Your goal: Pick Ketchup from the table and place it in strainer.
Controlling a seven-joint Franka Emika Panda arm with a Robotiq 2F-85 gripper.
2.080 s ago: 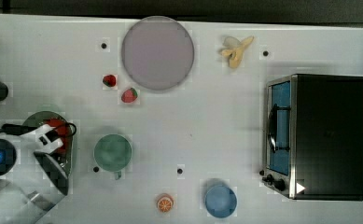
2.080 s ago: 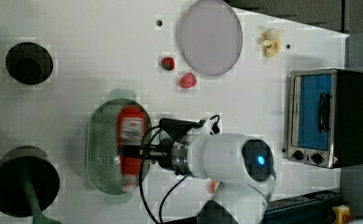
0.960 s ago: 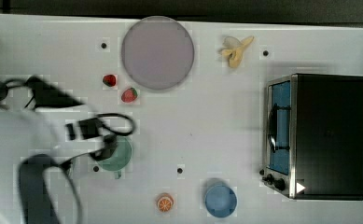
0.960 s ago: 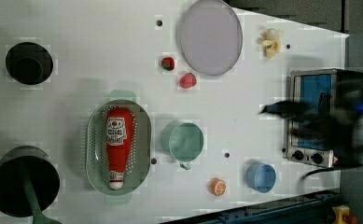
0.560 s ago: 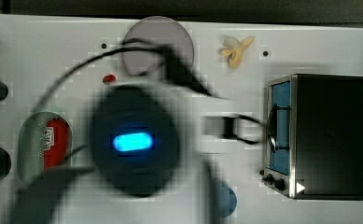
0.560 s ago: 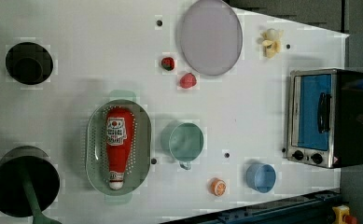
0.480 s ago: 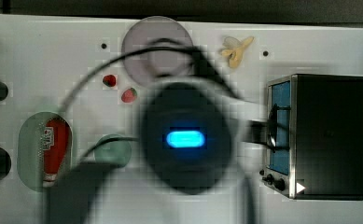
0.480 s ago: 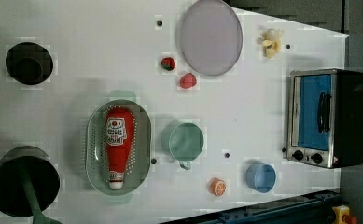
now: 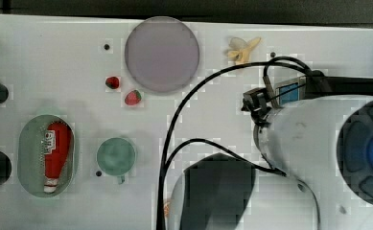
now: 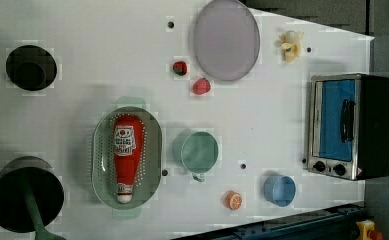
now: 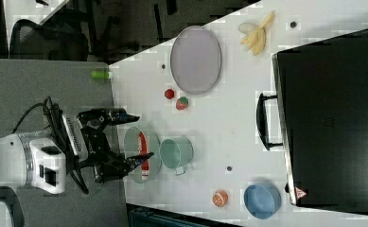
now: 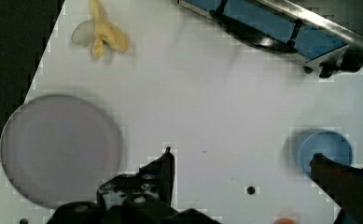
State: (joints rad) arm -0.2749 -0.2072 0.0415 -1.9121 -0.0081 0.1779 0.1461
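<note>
the top view and left view both look straight down on the tabletop (image 10: 82, 30), each taking in the strainer (image 10: 102, 150) and plate (image 10: 226, 40). the right view looks down from farther off. the wrist view faces down, high above the table.

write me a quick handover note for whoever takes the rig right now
Gripper: open, holding nothing, up off the table in the right view.
Ketchup: lying flat inside the strainer, white cap toward the left view's bottom, label up.
Strainer: on the table beside the green cup, which is on the left view's right of it.
Done: the pick and the place; the bottle is in and released.
Left: nothing on the job itself, as far as the views show.
</note>
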